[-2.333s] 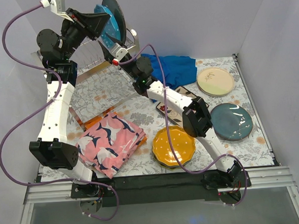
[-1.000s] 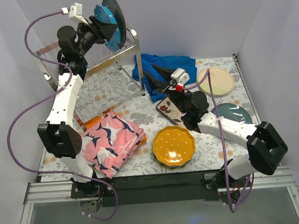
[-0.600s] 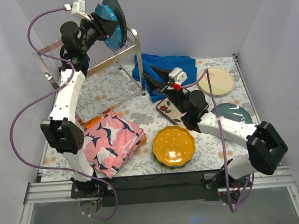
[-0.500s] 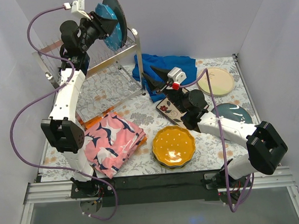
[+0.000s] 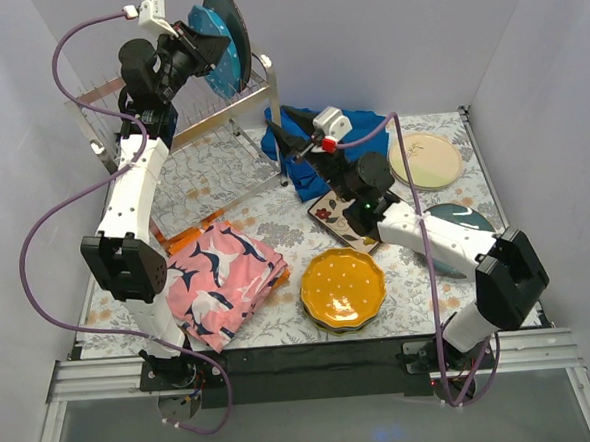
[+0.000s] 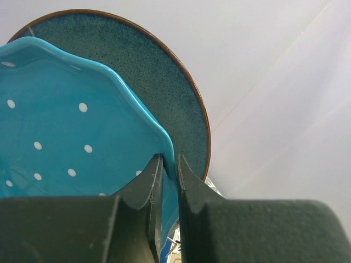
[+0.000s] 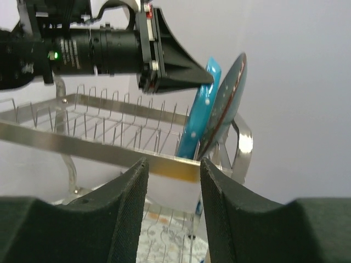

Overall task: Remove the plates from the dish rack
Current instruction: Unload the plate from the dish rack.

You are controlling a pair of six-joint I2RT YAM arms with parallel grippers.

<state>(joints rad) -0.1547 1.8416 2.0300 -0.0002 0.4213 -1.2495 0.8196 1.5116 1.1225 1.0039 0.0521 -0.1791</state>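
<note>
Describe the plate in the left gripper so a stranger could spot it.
Find the silver dish rack, far left. Two plates stand at its right end. Pick the turquoise plate with white dots and wavy rim, not the dark teal plate.

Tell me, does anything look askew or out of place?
Nothing serious. In the dish rack, the teal dotted plate and dark teal plate lean tilted, not upright; the left gripper pinches the dotted one's rim. A blue cloth lies crumpled beside the rack.
</note>
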